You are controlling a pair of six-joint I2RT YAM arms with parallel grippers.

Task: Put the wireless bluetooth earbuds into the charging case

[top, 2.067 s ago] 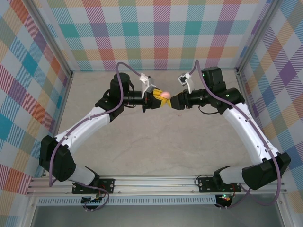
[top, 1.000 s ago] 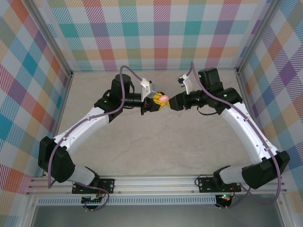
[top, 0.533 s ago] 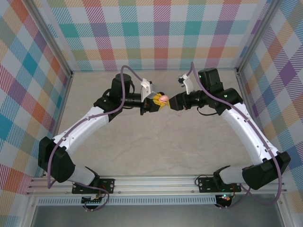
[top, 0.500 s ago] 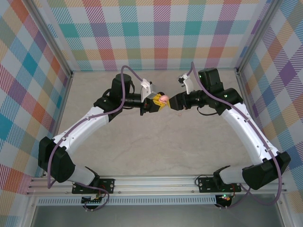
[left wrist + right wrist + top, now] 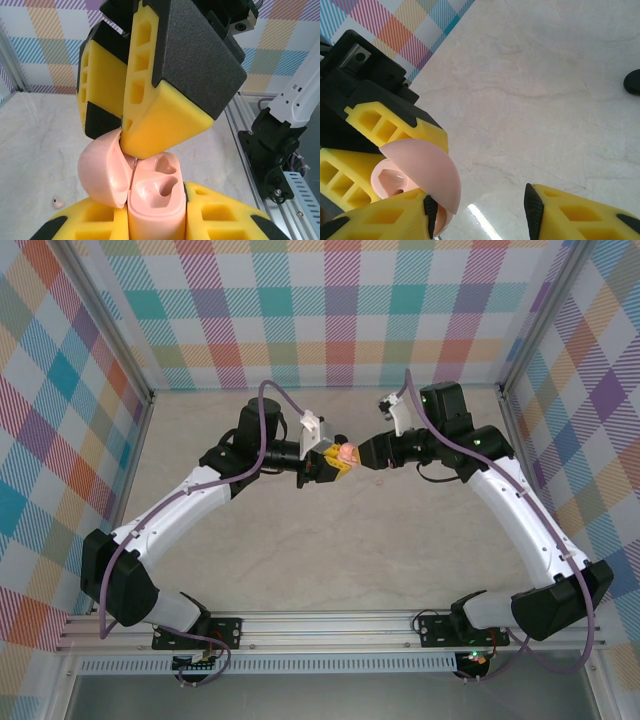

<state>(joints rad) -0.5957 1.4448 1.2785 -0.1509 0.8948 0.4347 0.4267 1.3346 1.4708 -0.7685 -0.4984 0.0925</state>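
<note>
Smooth, glossy pale-pink plastic on the charging case (image 5: 152, 200), body and lid alike, with soft highlights inside the moulded wells. Same pink on the tiny earbud (image 5: 58, 202), finish too small to judge. Matt yellow plastic, ribbed with hollow cells, for the fingers of the left hand (image 5: 150, 206) and right hand (image 5: 477, 210); fine-grained, rough black facing on their sides. Polished, marble-veined tabletop (image 5: 545, 75) with a bright sheen. Shiny white shells on the arms (image 5: 180, 502). Brushed bare metal for the rail (image 5: 330, 625).

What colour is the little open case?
Pale pink; the case shows best in the left wrist view.
</note>
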